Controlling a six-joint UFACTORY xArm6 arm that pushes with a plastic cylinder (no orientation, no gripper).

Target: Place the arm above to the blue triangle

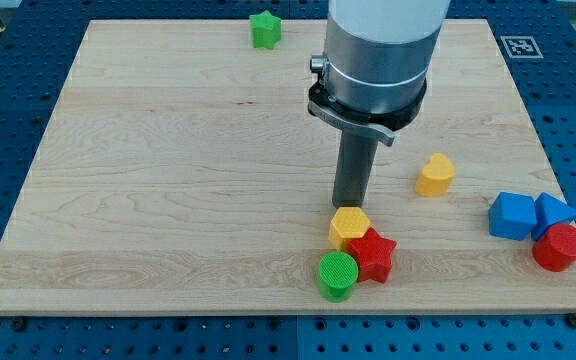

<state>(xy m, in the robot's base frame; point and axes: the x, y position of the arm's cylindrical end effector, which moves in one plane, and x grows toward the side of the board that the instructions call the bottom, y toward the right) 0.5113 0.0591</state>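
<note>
Sliding over the wooden board (168, 180), my tip (349, 207) sits just above the yellow hexagon (349, 227), well left of the blue triangle (552, 211) at the view's right edge. Most travel remains, I'd judge. No pincer here: the bare rod holds nothing.

Single view: high, in front of board (168, 200), looking down obliquely; whole board framed, mid-distance.

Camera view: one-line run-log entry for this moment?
tip at yellow hexagon's top edge | blue triangle far right, beside red cylinder | not reached
</note>
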